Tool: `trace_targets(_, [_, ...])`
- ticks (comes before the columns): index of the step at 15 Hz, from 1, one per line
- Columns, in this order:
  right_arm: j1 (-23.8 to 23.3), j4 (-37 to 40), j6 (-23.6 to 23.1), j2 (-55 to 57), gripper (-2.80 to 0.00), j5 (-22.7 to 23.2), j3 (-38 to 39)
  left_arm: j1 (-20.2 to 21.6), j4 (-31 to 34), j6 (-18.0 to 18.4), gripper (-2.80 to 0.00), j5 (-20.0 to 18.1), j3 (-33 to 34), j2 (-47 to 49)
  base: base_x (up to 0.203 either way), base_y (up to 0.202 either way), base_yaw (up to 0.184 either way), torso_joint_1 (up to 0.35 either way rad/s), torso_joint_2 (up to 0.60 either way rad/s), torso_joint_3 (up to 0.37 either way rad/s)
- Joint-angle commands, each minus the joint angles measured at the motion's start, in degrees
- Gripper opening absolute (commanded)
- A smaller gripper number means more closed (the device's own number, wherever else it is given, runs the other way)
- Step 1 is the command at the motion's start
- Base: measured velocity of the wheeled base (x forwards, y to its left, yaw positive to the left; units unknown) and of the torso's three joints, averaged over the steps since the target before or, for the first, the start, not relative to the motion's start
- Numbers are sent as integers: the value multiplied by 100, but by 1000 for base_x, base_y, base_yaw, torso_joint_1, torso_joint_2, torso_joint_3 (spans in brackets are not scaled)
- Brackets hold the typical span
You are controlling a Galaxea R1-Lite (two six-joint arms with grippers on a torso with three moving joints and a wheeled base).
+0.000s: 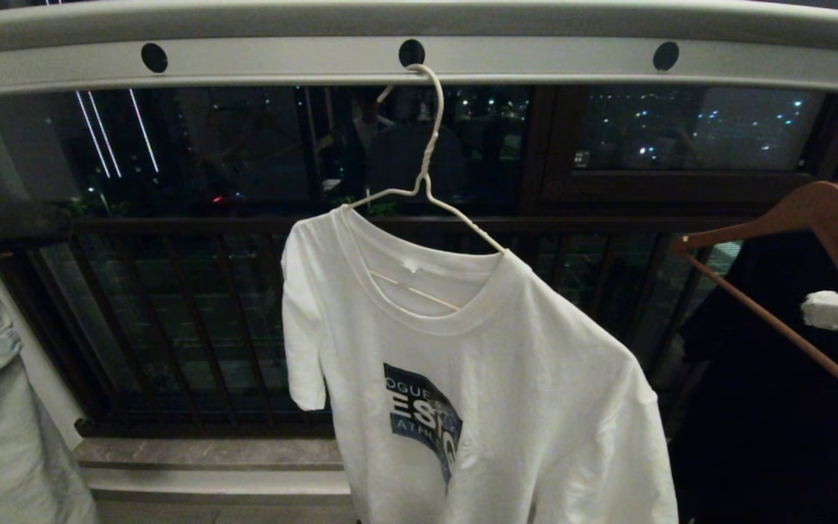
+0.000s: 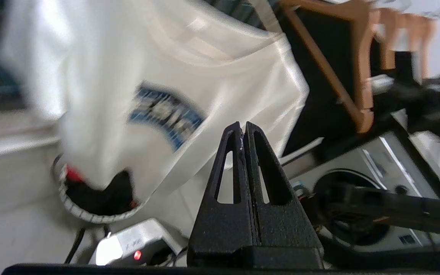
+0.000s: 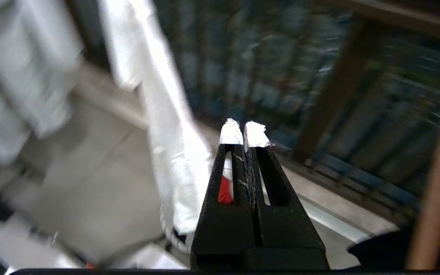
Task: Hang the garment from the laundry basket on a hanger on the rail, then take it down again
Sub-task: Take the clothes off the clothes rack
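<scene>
Garment point(image 1: 477, 378) seemingly clear of both fingers point(image 2: 239, 133)

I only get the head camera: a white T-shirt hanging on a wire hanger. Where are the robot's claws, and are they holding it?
Observer: No. The left claw is shut on nothing, short of the T-shirt.
Operator: And the other one?
Observer: The right claw is shut and empty, its white-taped tips clear of the shirt.
Operator: Where's the basket?
Observer: Under the shirt's hem: the laundry basket, with a red cloth and a black cloth inside.
</scene>
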Motion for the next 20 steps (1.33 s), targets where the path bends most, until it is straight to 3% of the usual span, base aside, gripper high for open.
trace_targets(1, [-103, 163, 323, -723, -280, -387, -15, 168, 13, -41, -280, 6, 455, -546, 0, 0, 0, 0, 0, 0])
trace_targets(3, [-463, 449, 748, -1327, -280, -529, 1, 559, 9, -58, -280, 31, 936, -1243, 0, 0, 0, 0, 0, 0])
trace_targets(8, [-1908, 1301, 1188, -2601, -280, -597, -32, 2649, 8, -38, -280, 25, 1695, -2947, 0, 0, 0, 0, 0, 0])
trace_targets(10, [-2431, 1756, 1222, -2925, -280, -600, -85, 3177, 12, -24, -280, -32, 1919, -3360, 0, 0, 0, 0, 0, 0])
trace_targets(13, [-2560, 2278, 1241, -3402, -280, -436, 122, 3251, 14, 38, -280, -56, 2530, -3913, 0, 0, 0, 0, 0, 0])
trace_targets(17, [-2564, 2324, 1256, -3831, -280, -283, 876, 3247, -14, 339, -280, 27, 3550, -4156, 0, 0, 0, 0, 0, 0])
trace_targets(20, [-2613, 2316, 1240, -3839, -280, -256, 1000, 3232, -194, 812, -280, -33, 3569, -4160, 0, 0, 0, 0, 0, 0])
